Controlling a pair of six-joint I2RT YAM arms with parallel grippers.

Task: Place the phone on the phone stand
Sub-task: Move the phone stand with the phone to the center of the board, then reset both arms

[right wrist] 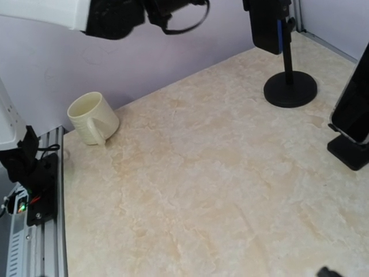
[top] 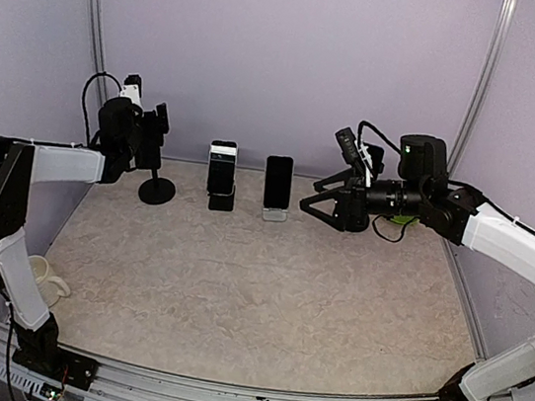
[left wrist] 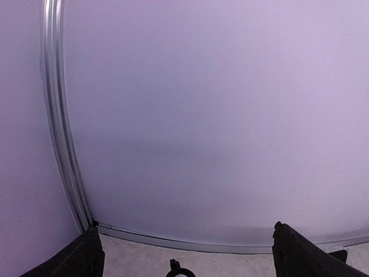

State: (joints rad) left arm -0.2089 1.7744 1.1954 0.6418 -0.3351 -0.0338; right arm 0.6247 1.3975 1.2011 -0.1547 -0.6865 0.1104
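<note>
I saw the phone sitting atop the round-based stand. My left gripper gaped wide and empty just beside the stand. My right gripper, well right of it, was wide too.

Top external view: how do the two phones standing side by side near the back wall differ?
The left phone has a white band across its face; the right phone is all dark. The left phone sits in a black base, the right phone in a pale base. Both stand upright, facing the arms.
</note>
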